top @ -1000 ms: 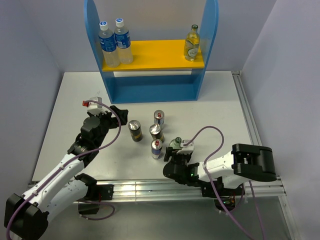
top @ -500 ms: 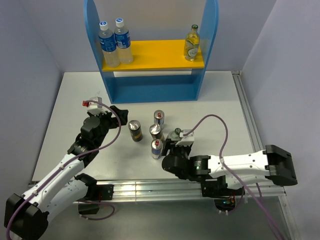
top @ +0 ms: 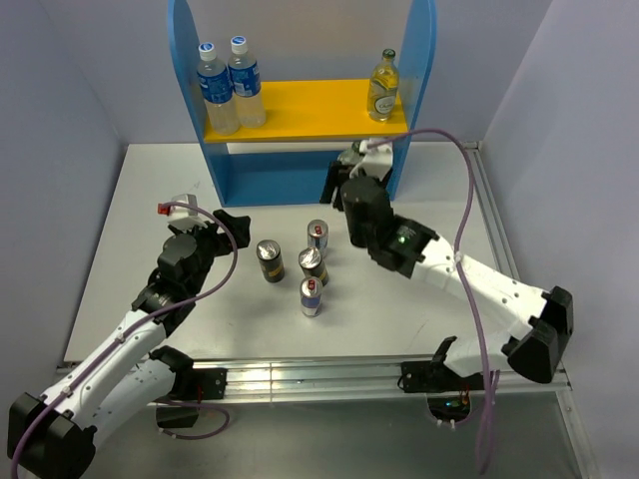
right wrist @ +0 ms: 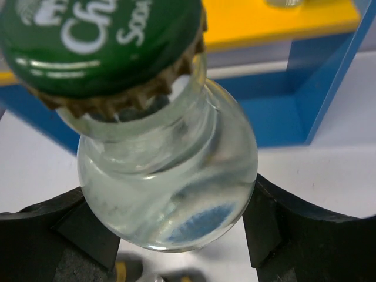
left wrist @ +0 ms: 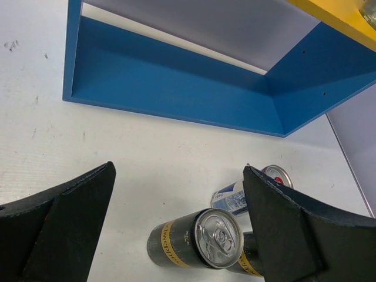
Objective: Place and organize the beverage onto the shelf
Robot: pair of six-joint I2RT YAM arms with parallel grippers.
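Observation:
My right gripper point(right wrist: 167, 220) is shut on the shoulder of a clear glass bottle point(right wrist: 170, 176) with a green cap point(right wrist: 100, 41). In the top view this gripper point(top: 342, 178) hangs in front of the shelf point(top: 419, 90), below the right part of its yellow board point(top: 300, 108). Another green-capped glass bottle point(top: 382, 86) stands on that board at the right. Two dark cans point(top: 270, 260) point(top: 313, 264) and two silver-blue cans point(top: 319, 236) point(top: 313, 296) stand on the table. My left gripper point(top: 225, 225) is open and empty, just left of the cans; a dark can point(left wrist: 194, 241) lies ahead between its fingers.
Two plastic bottles with blue labels point(top: 218, 88) point(top: 246, 82) stand at the left of the yellow board. The shelf's blue base point(left wrist: 176, 88) is open toward me. A metal rail point(top: 300, 374) runs along the near table edge.
The right arm has carried the glass bottle from beside the cans near the front edge up to the shelf's front. The left arm has barely moved.

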